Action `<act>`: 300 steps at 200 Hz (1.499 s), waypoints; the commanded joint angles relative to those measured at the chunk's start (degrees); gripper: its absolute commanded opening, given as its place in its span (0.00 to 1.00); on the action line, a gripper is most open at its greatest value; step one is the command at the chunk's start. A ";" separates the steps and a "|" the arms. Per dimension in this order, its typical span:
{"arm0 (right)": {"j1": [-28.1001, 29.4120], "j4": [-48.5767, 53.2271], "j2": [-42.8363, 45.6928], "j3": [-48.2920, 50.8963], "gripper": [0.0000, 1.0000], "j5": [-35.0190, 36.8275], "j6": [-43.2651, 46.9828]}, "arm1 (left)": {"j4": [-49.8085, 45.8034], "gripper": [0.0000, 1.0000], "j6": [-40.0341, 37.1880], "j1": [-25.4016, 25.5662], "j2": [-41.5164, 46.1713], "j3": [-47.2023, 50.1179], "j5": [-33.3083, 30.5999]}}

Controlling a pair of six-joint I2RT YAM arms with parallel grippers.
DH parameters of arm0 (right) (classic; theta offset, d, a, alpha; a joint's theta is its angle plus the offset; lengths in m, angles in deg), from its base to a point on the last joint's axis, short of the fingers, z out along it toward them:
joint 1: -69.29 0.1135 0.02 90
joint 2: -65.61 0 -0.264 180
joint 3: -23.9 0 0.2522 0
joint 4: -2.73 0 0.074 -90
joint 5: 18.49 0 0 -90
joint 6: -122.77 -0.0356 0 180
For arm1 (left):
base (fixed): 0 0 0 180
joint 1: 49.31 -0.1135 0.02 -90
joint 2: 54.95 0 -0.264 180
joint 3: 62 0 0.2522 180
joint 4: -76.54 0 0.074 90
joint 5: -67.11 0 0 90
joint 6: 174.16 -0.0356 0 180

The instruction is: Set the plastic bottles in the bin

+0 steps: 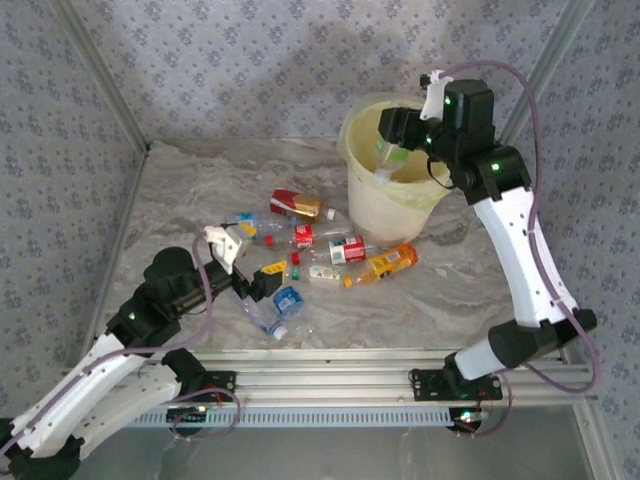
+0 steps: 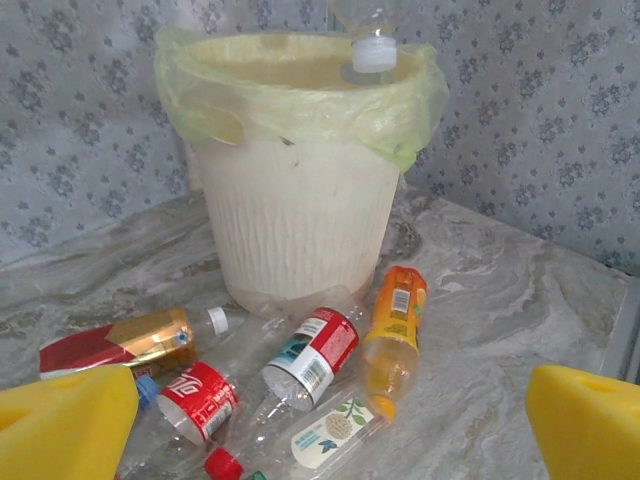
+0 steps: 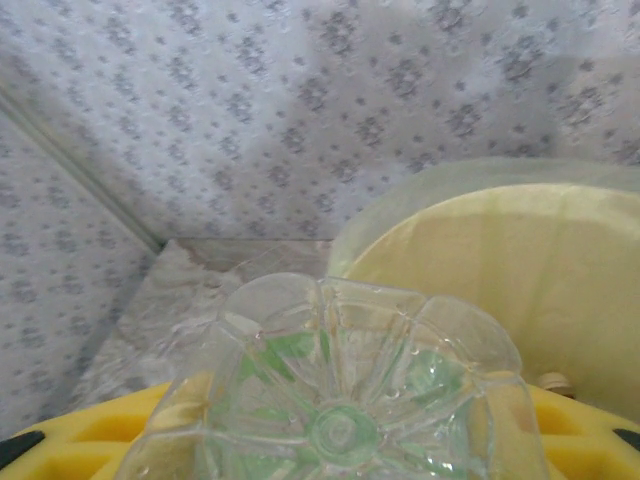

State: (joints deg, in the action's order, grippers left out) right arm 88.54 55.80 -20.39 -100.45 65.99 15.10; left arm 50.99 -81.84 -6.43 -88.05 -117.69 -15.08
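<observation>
Right tool (image 1: pixel 392 140) is clamped on a clear bottle (image 1: pixel 385 163), its yellow pads (image 3: pixel 100 430) pressed to either side of the body just below the ribbed, green-tinged base (image 3: pixel 340 400). That bottle hangs cap-down over the mouth of the bin (image 1: pixel 385 215), with its white cap (image 2: pixel 375 52) at about rim level inside the ring of the pale yellow-green liner (image 2: pixel 300 110).

Left tool (image 1: pixel 266 285) sits high over the tabletop (image 1: pixel 450 290) with its jaws spread wide and nothing between them; its two yellow fingers (image 2: pixel 65 420) frame the wrist view at the lower corners. It is well above the level of a crushed blue-labelled bottle (image 1: pixel 284 302).

Beyond it, the other plastic bottles (image 1: pixel 320 250) lie scattered on their sides between the left tool and the foot of the bin. Among them are a red-and-gold labelled bottle (image 2: pixel 120 345), a red-labelled bottle (image 2: pixel 312 355) and an orange bottle (image 2: pixel 393 330) whose far end lies close to the bin's wall (image 2: pixel 300 230).
</observation>
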 commanded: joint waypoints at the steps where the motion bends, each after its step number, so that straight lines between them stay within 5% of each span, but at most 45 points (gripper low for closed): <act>1: -0.85 3.68 -3.57 -5.37 0.57 5.28 4.18 | 4.52 1.00 -1.94 0.21 2.33 1.53 -0.98; 59: -2.95 13.89 -15.18 -18.40 0.57 8.95 9.81 | 4.94 1.00 -1.10 0.24 2.53 2.29 0.82; 171: -4.49 23.81 -26.04 -18.22 0.62 2.03 10.78 | 2.24 1.00 0.34 0.45 0.73 0.98 2.01; 300: -4.68 23.25 -23.46 -15.81 0.84 3.49 7.04 | -3.71 1.00 3.08 0.90 -5.68 -3.30 3.43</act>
State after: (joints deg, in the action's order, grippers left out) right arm 84.14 78.46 -47.23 -116.47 69.13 23.12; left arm 49.09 -79.67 -6.00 -92.53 -118.02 -13.05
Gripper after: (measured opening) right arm 0.837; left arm 0.994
